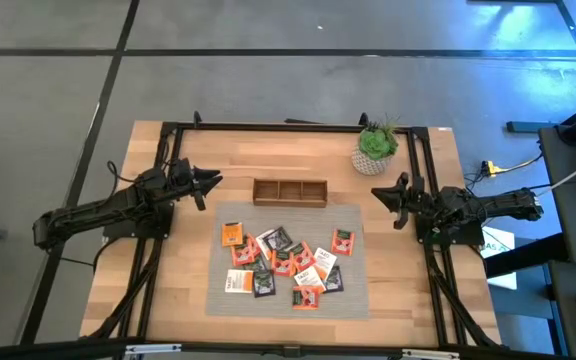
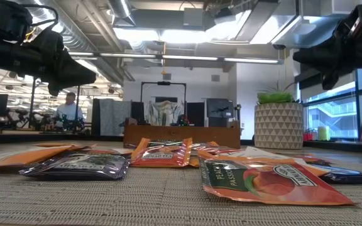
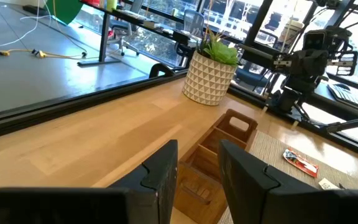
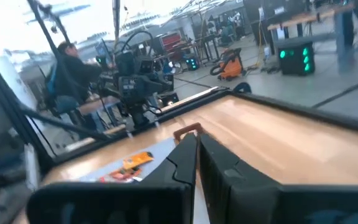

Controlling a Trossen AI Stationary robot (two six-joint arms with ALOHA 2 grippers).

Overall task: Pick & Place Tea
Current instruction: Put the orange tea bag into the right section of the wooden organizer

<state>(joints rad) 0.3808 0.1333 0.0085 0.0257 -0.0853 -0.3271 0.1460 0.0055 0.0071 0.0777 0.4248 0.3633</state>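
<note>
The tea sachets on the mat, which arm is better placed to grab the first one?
Marginally left. Both grippers hover level with the wooden tray, off the mat. The left gripper sits slightly nearer the tea sachets than the right gripper; its fingers are open.

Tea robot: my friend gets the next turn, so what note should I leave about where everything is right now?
Left gripper: open, holding nothing, hovering beside the tray's left end.
Right gripper: looks shut, holding nothing, hovering right of the tray, near the plant.
Tea: about a dozen sachets lying loose on the grey mat, in front of the tray.
Done: nothing; all three tray compartments look empty.
Left: pick up every sachet and put it in the tray.
</note>
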